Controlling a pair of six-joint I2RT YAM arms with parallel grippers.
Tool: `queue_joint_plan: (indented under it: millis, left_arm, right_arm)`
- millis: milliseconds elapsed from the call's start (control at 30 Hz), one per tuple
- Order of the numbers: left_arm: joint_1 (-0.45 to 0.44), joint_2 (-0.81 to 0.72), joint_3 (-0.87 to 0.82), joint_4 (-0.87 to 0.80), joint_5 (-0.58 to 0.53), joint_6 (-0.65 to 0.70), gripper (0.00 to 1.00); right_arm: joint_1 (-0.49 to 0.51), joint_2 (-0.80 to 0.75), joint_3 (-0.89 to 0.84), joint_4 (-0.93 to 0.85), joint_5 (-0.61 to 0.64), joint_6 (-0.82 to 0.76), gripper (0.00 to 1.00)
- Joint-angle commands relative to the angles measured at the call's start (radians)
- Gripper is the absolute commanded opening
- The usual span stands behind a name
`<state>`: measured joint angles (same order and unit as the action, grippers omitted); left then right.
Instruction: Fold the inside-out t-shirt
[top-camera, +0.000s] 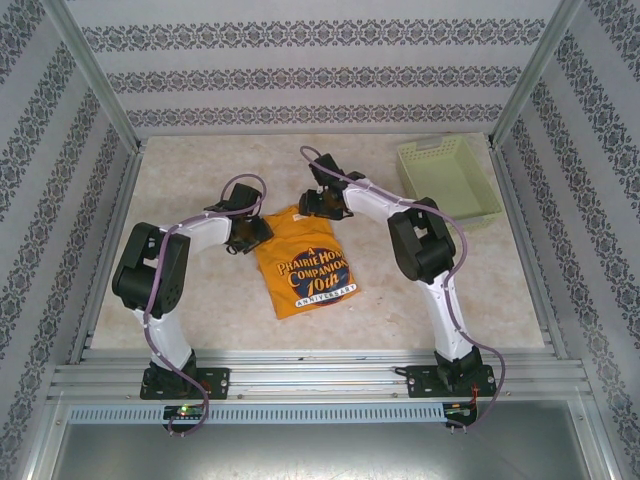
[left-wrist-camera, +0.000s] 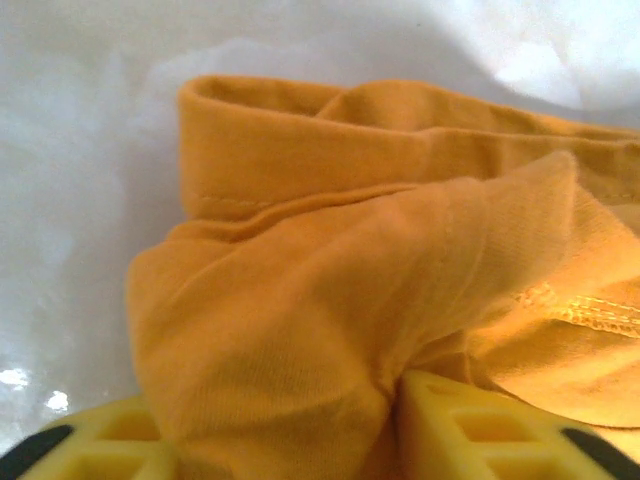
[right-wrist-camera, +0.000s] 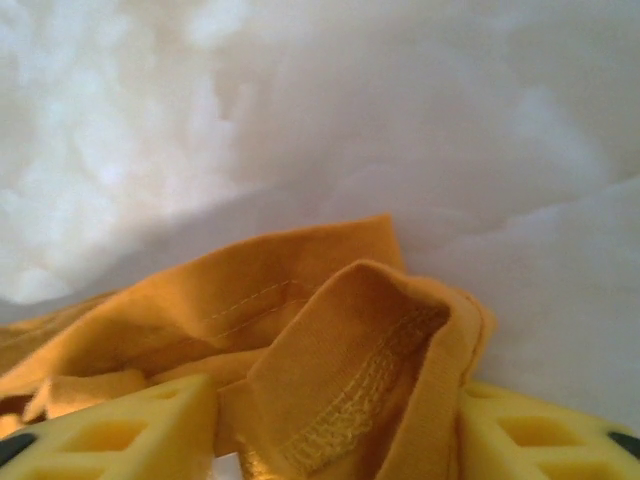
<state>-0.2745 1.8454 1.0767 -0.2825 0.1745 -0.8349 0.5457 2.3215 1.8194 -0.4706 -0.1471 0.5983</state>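
Orange t-shirt (top-camera: 303, 268) lies centre of table (top-camera: 450, 295), print up. Your left gripper (left-wrist-camera: 285, 425) straddles bunched cloth at far-left corner. Right gripper (right-wrist-camera: 335, 410) straddles far-right hem; can't tell if clamped. Lift unevenly and loose side slips, skewing fold.

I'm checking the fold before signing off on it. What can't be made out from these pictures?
- Top external: the t-shirt's far edge is hidden under the left gripper and right gripper, and their jaws are too small to read.
- Left wrist: whether the fingers clamp the cloth, because the bottom edge cuts them off.
- Right wrist: the same for its fingers, and the table beyond is blurred.
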Motion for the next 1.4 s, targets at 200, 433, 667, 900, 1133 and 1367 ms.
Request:
queue_joint_plan:
  millis: [200,433,667,900,1133,1367]
  left_arm:
    - [-0.016,0.045,-0.029,0.327,0.147,0.075,0.20]
    - [-0.010,-0.113,-0.111,0.359,0.155,0.107,0.12]
    - [0.013,-0.268,-0.177,0.362,0.168,0.126,0.08]
    - [0.028,-0.289,-0.080,0.342,0.205,0.133,0.05]
    - [0.052,-0.220,0.231,0.274,0.225,0.188,0.04]
    - [0.054,-0.286,0.135,0.439,0.313,0.194,0.04]
  right_arm:
    - [0.028,-0.060,-0.100,0.040,-0.063,0.004,0.25]
    - [-0.011,-0.269,-0.303,0.139,-0.020,0.010,0.10]
    - [-0.083,-0.465,-0.494,0.247,-0.037,0.024,0.02]
    - [-0.108,-0.528,-0.486,0.291,-0.063,0.051,0.00]
    - [-0.128,-0.500,-0.159,0.146,-0.055,-0.017,0.00]
    - [-0.110,-0.574,-0.182,0.200,-0.071,-0.058,0.00]
